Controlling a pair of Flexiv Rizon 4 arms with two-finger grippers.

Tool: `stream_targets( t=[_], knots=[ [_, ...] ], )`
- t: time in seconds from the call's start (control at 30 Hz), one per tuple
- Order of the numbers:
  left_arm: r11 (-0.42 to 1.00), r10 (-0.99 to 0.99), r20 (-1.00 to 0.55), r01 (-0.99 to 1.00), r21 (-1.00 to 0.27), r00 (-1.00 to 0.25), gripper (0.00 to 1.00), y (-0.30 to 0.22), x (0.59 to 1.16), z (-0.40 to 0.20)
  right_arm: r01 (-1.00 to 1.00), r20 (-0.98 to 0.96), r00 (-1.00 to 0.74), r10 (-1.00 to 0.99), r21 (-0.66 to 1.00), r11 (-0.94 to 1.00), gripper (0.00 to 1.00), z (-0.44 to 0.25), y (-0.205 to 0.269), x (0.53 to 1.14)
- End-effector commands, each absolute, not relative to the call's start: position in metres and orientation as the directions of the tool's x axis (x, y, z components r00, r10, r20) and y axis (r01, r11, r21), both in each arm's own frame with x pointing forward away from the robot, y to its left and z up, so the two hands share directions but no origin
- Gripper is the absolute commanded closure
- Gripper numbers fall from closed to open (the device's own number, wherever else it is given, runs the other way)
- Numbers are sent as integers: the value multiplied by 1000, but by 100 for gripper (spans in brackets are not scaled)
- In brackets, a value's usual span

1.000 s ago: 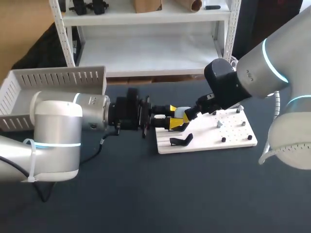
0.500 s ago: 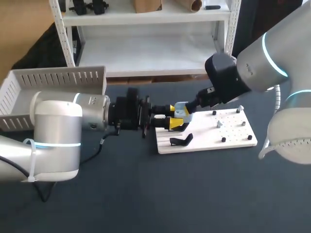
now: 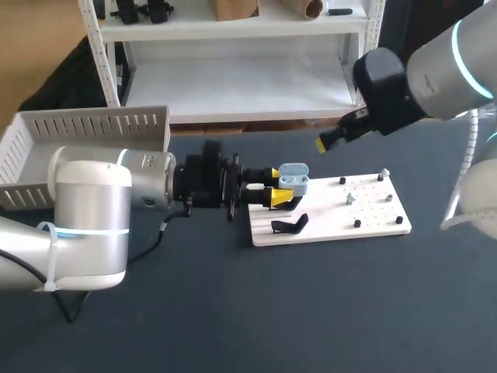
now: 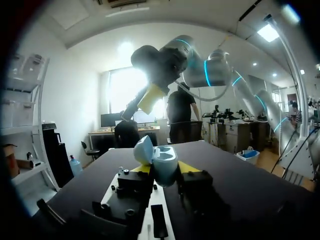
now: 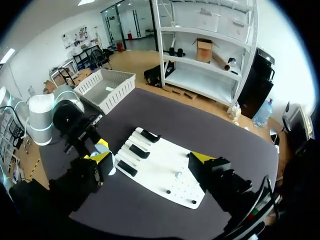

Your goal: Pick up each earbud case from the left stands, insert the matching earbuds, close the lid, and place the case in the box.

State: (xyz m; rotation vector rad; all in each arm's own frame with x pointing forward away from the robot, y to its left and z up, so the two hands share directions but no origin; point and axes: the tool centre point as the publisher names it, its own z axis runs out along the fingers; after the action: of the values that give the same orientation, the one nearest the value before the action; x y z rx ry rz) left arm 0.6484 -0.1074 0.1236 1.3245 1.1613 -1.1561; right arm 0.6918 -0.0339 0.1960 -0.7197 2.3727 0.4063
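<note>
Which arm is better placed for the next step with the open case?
Right, most likely. The left tool is shut on the open blue case, so it is occupied holding it. The right tool is open and empty above the white board, free to work on the case.

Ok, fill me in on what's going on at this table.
The left arm's jaws are shut on the light blue earbud case, its lid open, at the left end of the white board. The right arm's jaws hang open and empty, raised over the board's far side. The white box sits at the table's far left.
</note>
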Motion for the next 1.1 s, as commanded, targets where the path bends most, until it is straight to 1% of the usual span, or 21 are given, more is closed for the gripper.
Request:
stream_targets(
  t=[0.03,0.17,0.3,0.43,0.57,0.73,1.0,1.07,1.1],
  knots=[
    [-52,49,-995,995,85,88,100,-107,649,123,-483,-637,-649,-417,-79,872,0,195,-58,692],
    [-52,49,-995,995,85,88,100,-107,649,123,-424,-574,-684,-450,-188,886,0,180,-89,712],
    [-52,49,-995,995,85,88,100,-107,649,123,-380,-502,-735,-456,-253,890,0,158,-114,727],
    [-52,49,-995,995,85,88,100,-107,649,123,-365,-427,-781,-456,-280,888,0,134,-132,735],
    [-52,49,-995,995,85,88,100,-107,649,123,-378,-364,-805,-468,-294,878,0,112,-139,746],
    [-52,49,-995,995,85,88,100,-107,649,123,-418,-325,-810,-488,-264,869,0,94,-138,752],
    [-52,49,-995,995,85,88,100,-107,649,123,-440,-329,-806,-492,-223,870,0,73,-146,762],
    [-52,49,-995,995,85,88,100,-107,649,123,-447,-330,-803,-496,-216,868,4,68,-149,764],
    [-52,49,-995,995,85,88,100,-107,649,123,-448,-331,-803,-496,-214,868,14,66,-150,764]
  ],
)
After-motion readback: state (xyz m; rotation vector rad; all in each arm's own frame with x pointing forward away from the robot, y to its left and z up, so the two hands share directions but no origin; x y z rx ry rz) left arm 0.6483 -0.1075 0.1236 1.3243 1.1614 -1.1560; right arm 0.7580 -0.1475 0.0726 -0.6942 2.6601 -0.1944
